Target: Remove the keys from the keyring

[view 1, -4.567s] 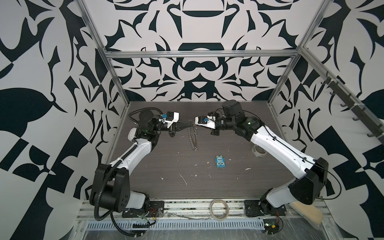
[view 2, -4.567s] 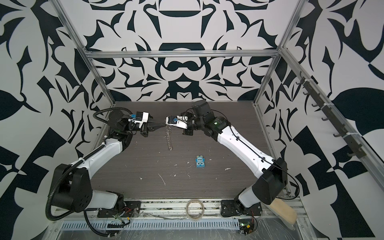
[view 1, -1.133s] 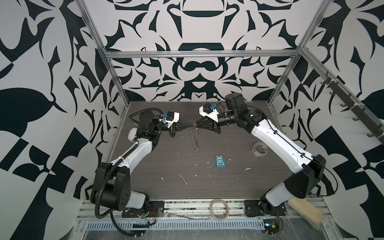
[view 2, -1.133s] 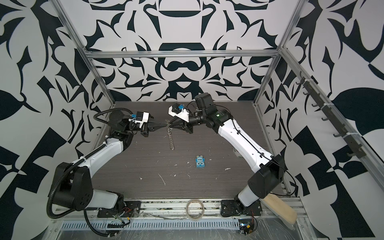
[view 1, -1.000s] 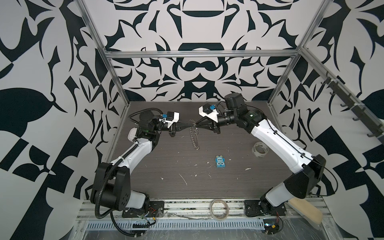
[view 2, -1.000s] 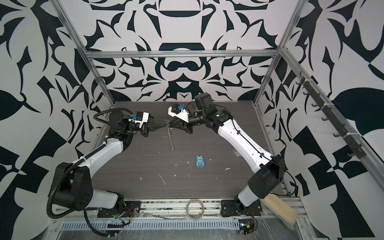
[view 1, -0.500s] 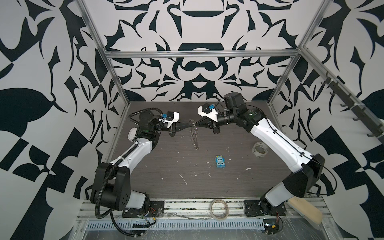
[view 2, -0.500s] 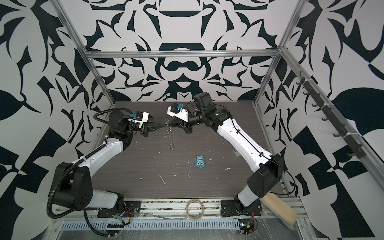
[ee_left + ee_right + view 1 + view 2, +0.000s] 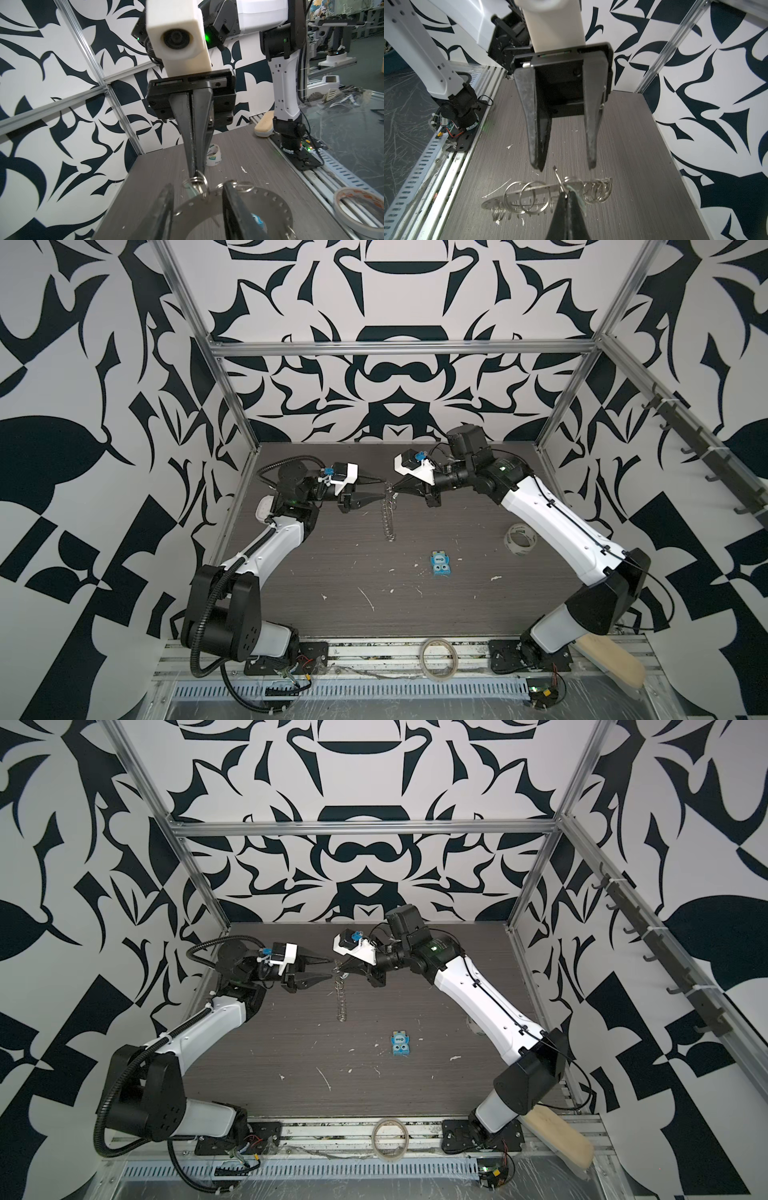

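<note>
Right pincer (image 9: 566, 194) is clenched on the small wire link of the key (image 9: 580, 200), the pale whitish-green tag that shows as a sliver beside its tips at the lower centre of the right wrist view. From that link hangs the keyring (image 9: 529, 190), a flat grey disc seen edge-on there, its rim fringed with many split rings (image 9: 598, 192). In both top views it sits near the middle of the frame, between the 2 arms and over the far part of the surface (image 9: 457, 614). Whether its lower edge touches the surface I cannot tell.

Left pincer (image 9: 564, 166) is released, its 2 fingers apart with their tips just beside the top of the disc, gripping nothing. This looks like a pull-apart set-up. 1 pincer keeps the key, and the other probably needs a fresh hold on the disc so the link can be worked out of its hole.

The left pincer reaches in nearly level and the right one slants downward, tips facing each other. The left arm (image 9: 270, 541) comes up from the lower left with its elbow bent. The right arm (image 9: 552, 526) stretches long from the lower right, its camera housing showing above the fingers.

Well apart on the surface lie a blue packet (image 9: 440, 565), a translucent tape roll (image 9: 519, 538) and scattered white flecks (image 9: 368, 599).
</note>
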